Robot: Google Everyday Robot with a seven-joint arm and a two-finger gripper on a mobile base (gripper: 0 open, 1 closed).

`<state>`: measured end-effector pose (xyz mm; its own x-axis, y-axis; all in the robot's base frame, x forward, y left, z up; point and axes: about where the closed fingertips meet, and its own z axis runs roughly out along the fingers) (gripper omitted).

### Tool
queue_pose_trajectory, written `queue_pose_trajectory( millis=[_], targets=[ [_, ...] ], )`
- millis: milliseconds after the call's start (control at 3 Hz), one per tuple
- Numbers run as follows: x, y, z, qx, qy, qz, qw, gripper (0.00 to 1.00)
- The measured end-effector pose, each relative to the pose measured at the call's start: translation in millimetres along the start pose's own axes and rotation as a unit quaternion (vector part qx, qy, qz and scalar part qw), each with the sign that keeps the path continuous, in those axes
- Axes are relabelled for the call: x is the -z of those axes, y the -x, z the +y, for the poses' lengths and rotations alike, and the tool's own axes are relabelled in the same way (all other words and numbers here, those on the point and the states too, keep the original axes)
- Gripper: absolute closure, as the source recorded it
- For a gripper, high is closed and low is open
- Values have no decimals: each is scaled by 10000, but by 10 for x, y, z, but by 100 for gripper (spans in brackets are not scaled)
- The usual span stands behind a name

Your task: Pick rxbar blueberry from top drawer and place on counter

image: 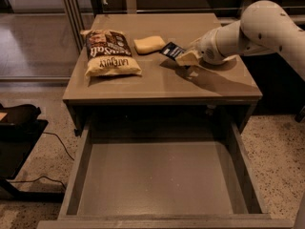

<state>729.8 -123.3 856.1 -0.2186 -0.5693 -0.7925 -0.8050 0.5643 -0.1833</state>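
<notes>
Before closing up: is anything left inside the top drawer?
Nothing visible in the top drawer; its back, under the counter, is shadowed. The gripper is releasing the rxbar blueberry over the counter.

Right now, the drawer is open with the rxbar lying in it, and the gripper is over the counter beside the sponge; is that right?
Not quite: the drawer is open, but nothing lies in it. The rxbar is being released by the gripper, over the counter beside the sponge, as the camera view shows.
</notes>
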Motion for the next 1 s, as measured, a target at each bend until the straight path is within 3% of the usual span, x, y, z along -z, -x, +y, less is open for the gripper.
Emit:
queue_pose_trajectory(
  millis=[333, 667, 1000],
  targets=[
    [0, 0, 0, 0, 0, 0, 10000, 12],
    [-1, 0, 0, 0, 1, 0, 10000, 0],
    [-1, 0, 1, 0, 1, 0, 10000, 0]
  ],
)
